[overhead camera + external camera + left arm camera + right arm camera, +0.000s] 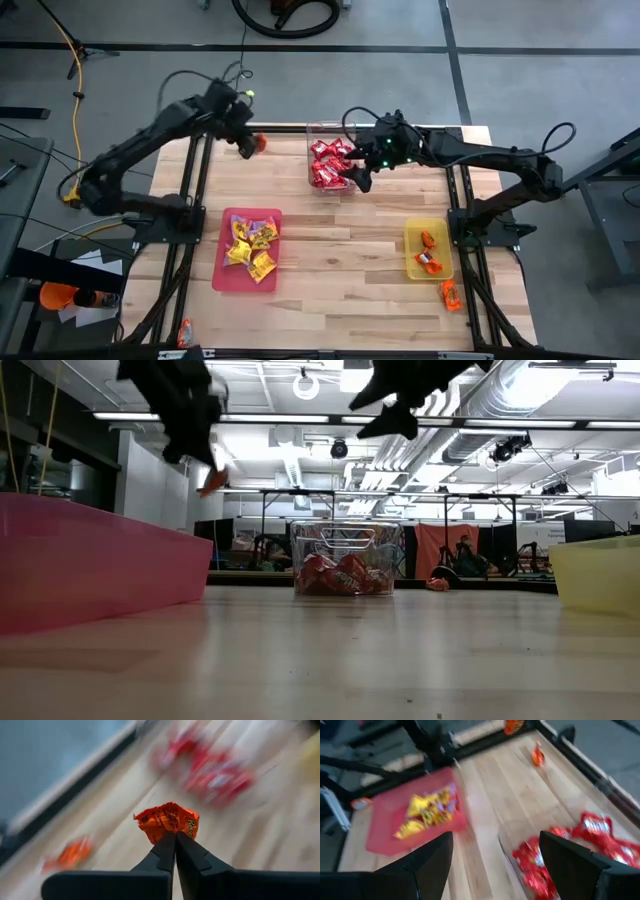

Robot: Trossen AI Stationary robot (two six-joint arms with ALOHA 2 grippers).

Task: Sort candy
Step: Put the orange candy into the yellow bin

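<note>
Left gripper pinching orange candy above table

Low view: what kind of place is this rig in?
Looks like an open lab or workshop: exposed ducts and strip lights overhead, more frame tables behind the tub, and cables across a concrete floor.

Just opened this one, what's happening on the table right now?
Two arms are sorting wrapped candy by colour. The left gripper is shut on an orange candy, held in the air near the table's far left edge. The right gripper hangs open above the clear tub of red candies. Yellow candies lie in the pink tray, orange ones in the yellow tray. One orange candy lies loose beside it.
</note>
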